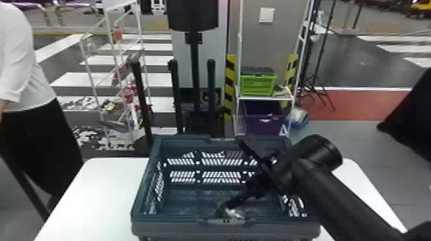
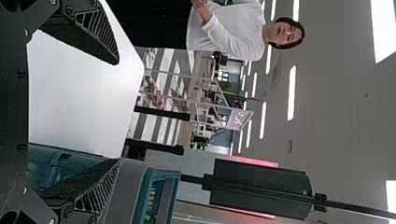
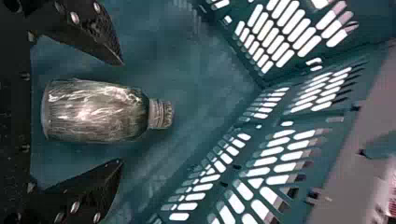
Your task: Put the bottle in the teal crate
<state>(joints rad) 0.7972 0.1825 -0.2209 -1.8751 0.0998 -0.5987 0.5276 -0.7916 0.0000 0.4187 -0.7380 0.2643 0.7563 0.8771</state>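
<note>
In the head view we see the large teal plastic crate with slotted walls [image 1: 170, 226] on the smooth white surface [image 1: 96, 192], its near side cut off by the bottom edge. The black right arm [image 1: 340, 198] covers part of the crate's right side, and its right pincer [image 1: 224, 206] is down inside, near the front wall. There we catch only a bright piece of the shiny, see-through bottle with ridged neck [image 3: 93, 112]; the rest is hard to make out. In the right wrist view, the right pincer [image 3: 122, 112] is open, with the bottle between its two fingers and a gap on each side. We cannot tell how firmly the bottle rests on the crate floor. The left pincer [image 2: 116, 111] is open and empty, one finger hiding part of the crate.
</note>
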